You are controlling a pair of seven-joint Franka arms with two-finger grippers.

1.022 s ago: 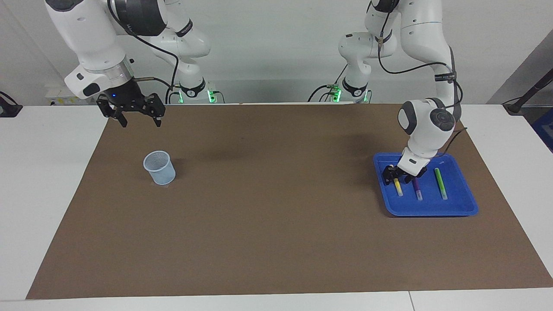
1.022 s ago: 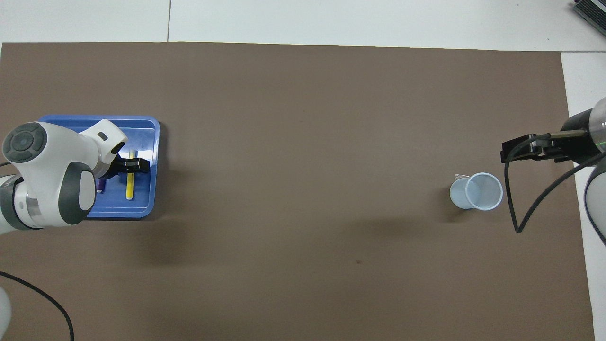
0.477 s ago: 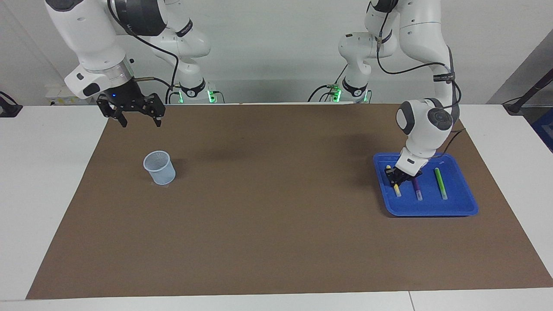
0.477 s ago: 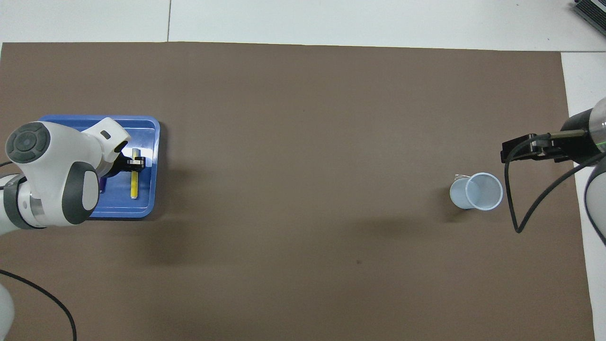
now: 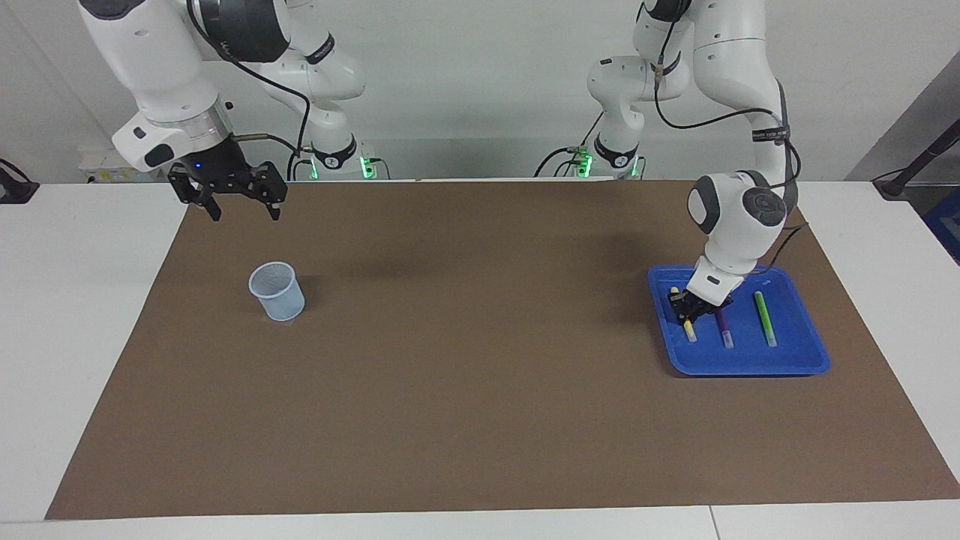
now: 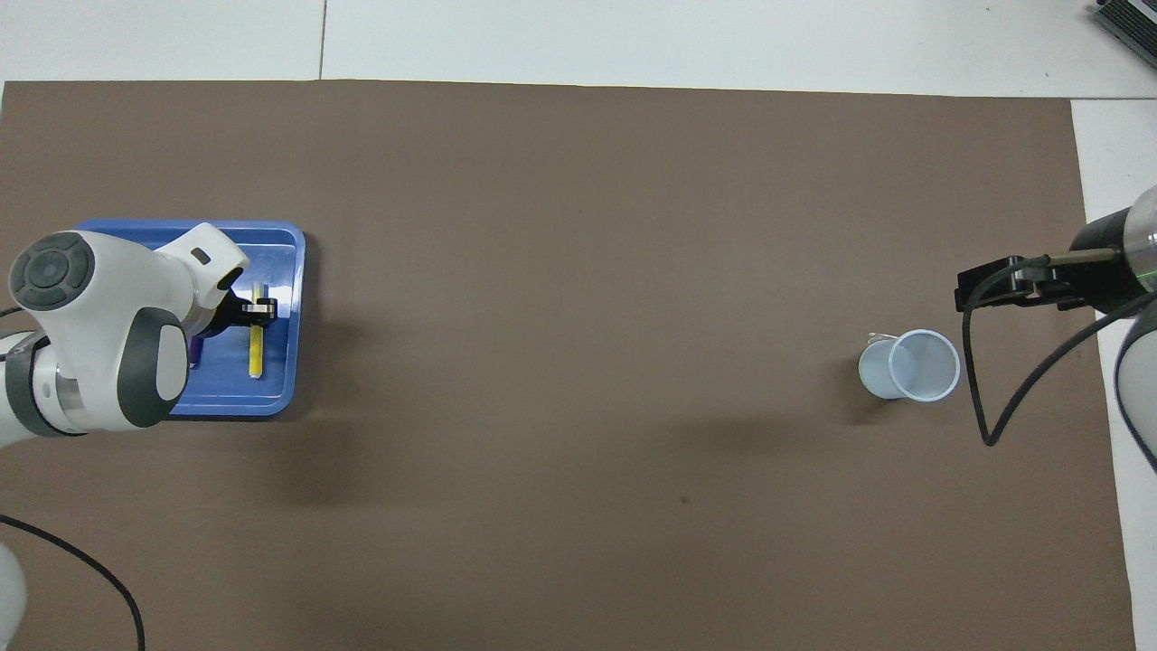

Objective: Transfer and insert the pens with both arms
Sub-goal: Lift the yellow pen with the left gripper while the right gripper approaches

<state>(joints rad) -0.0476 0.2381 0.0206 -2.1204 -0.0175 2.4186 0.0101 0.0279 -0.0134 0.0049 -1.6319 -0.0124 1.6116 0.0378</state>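
Left end effector down in the blue tray at the left arm's end of the table, astride the yellow pen; its fingers appear drawn in against the pen's shaft, judged a grasp, though a firm hold cannot be confirmed; the pen's long axis runs toward and away from the robots, crosswise to the fingers, so a straight lift should suit; purple pen and green pen lie parallel beside it in the tray; right end effector waits open and empty, aloft near the pale cup; the overhead view shows the yellow pen's full length, while the arm hides the other pens; the facing view alone shows all three.
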